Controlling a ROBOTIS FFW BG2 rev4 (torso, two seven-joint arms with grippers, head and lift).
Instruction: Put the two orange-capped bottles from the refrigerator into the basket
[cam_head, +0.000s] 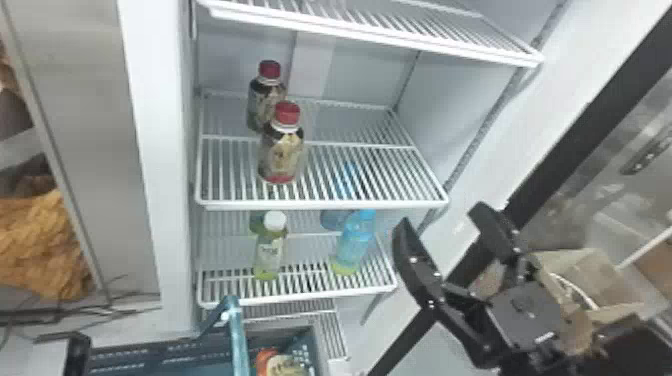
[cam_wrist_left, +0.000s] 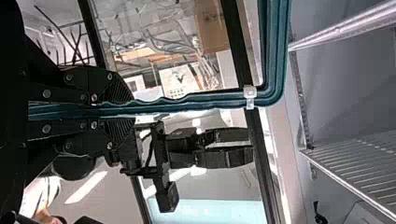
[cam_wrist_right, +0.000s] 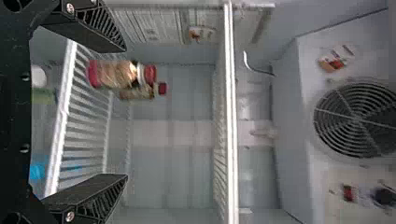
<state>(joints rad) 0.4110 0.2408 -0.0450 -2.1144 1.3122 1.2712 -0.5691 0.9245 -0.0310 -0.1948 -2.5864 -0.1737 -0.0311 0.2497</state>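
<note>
In the head view, the right gripper (cam_head: 442, 217) is spread wide near the fridge shelves. Two red-capped bottles (cam_head: 284, 150) stand on a shelf (cam_head: 325, 204), one behind the other. An orange-capped bottle (cam_head: 266, 358) is in the basket (cam_head: 125, 356).

In the left wrist view, the left gripper (cam_wrist_left: 126, 109) pinches the blue-green handle (cam_wrist_left: 187, 100).

In the right wrist view, the right gripper (cam_wrist_right: 125, 113) has its fingers far apart, and the red caps show between them.
</note>
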